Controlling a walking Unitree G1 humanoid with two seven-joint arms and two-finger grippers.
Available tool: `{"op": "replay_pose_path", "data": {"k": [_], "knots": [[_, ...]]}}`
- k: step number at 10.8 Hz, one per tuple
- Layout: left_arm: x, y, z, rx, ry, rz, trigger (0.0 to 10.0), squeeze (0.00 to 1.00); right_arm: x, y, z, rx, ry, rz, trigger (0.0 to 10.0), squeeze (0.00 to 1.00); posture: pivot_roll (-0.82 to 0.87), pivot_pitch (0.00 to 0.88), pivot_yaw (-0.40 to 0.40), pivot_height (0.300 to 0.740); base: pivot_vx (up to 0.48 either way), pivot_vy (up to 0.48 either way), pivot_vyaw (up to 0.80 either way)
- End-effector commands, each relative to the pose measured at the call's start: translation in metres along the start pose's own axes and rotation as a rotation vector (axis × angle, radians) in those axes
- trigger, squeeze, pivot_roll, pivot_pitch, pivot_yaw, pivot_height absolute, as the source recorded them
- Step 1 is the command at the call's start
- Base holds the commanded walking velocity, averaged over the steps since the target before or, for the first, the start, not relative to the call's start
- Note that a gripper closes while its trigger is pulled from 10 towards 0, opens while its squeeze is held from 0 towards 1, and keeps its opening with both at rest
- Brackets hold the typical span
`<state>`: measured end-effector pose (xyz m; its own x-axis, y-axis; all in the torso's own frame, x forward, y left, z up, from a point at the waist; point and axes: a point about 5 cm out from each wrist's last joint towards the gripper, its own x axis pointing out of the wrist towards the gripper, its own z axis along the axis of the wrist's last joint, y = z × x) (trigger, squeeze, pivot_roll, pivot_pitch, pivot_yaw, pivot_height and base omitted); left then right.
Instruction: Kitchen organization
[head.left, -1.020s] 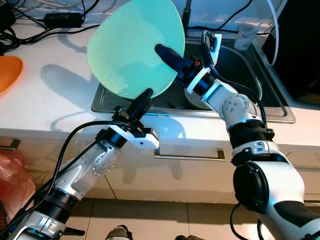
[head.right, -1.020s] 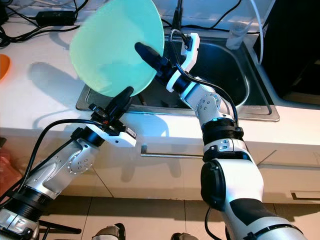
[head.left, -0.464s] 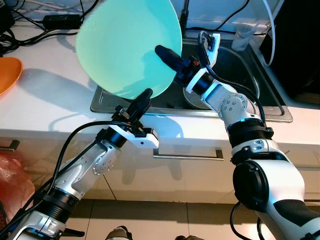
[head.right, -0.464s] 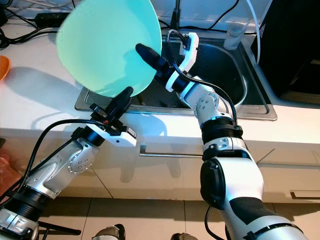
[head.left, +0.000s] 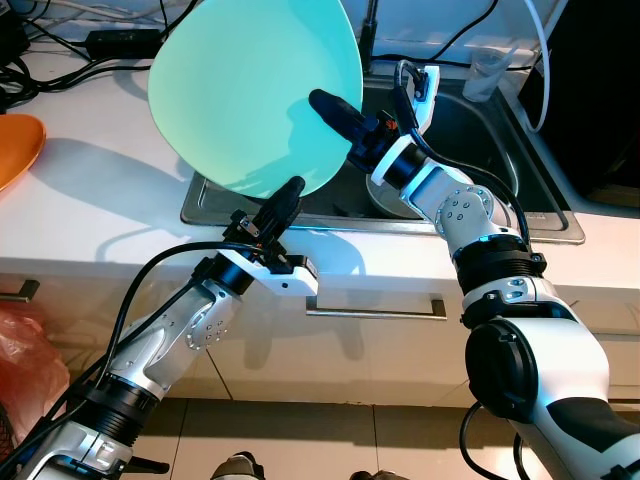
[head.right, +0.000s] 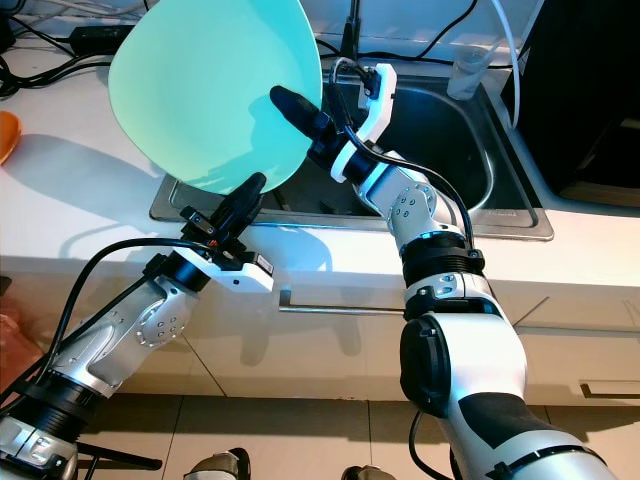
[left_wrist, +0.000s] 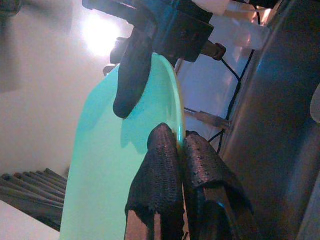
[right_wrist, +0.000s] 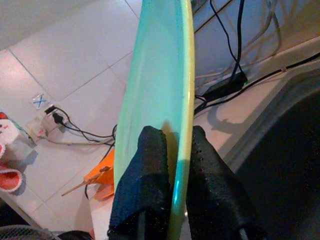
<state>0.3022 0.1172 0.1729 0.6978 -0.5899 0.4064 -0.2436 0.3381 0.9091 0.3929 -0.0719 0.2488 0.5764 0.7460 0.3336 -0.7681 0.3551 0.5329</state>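
1. The turquoise plate (head.left: 255, 95) is a round, smooth, shallow dish, held tilted in the air above the near left corner of the sink (head.left: 500, 160) and the white tabletop (head.left: 90, 200).
2. The right gripper (right_wrist: 172, 165) pinches the plate's rim between its 2 textured black fingers (right_wrist: 142, 175), one on each face.
3. The left gripper (left_wrist: 177, 160) clamps the lower rim from below, its 2 knurled fingers (left_wrist: 157, 170) closed on the thin edge.
4. The sink is a dark steel basin set into the tabletop, with a round metal item (head.left: 385, 200) lying in it.
5. An orange dish (head.left: 15, 145) sits on the tabletop, well apart to the left.
6. Black cables (head.left: 60, 45) trail along the back, and a clear plastic cup (head.left: 487, 72) stands behind the sink.
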Motion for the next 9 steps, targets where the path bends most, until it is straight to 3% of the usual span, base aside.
{"op": "replay_pose_path", "data": {"k": [1, 2, 3, 4, 9], "knots": [[-0.0090, -0.0178, 0.0081, -0.052, -0.015, -0.058, 0.0, 0.00, -0.0085, -0.0106, -0.0045, -0.028, 0.026, -0.062, 0.0, 0.00, 0.06, 0.157, -0.062, 0.740, 0.000, 0.000, 0.00], [-0.0076, -0.0155, 0.0074, -0.056, -0.013, -0.046, 1.4, 0.00, -0.0085, -0.0108, -0.0046, -0.035, 0.030, -0.064, 10.0, 0.00, 0.06, 0.156, -0.063, 0.740, 0.000, 0.000, 0.00], [-0.0051, -0.0124, 0.0066, -0.044, -0.007, -0.021, 2.5, 0.00, -0.0087, -0.0116, -0.0050, -0.038, 0.032, -0.072, 10.0, 0.00, 0.06, 0.155, -0.064, 0.740, 0.000, 0.000, 0.00], [-0.0043, -0.0117, 0.0063, -0.055, -0.004, -0.016, 10.0, 1.00, -0.0087, -0.0117, -0.0050, -0.041, 0.033, -0.074, 10.0, 0.00, 0.05, 0.155, -0.065, 0.740, 0.000, 0.000, 0.00], [-0.0046, -0.0115, 0.0066, -0.075, -0.003, -0.014, 10.0, 1.00, -0.0089, -0.0111, -0.0067, -0.053, 0.040, -0.064, 10.0, 0.00, 0.06, 0.151, -0.065, 0.740, 0.000, 0.000, 0.00]]}}
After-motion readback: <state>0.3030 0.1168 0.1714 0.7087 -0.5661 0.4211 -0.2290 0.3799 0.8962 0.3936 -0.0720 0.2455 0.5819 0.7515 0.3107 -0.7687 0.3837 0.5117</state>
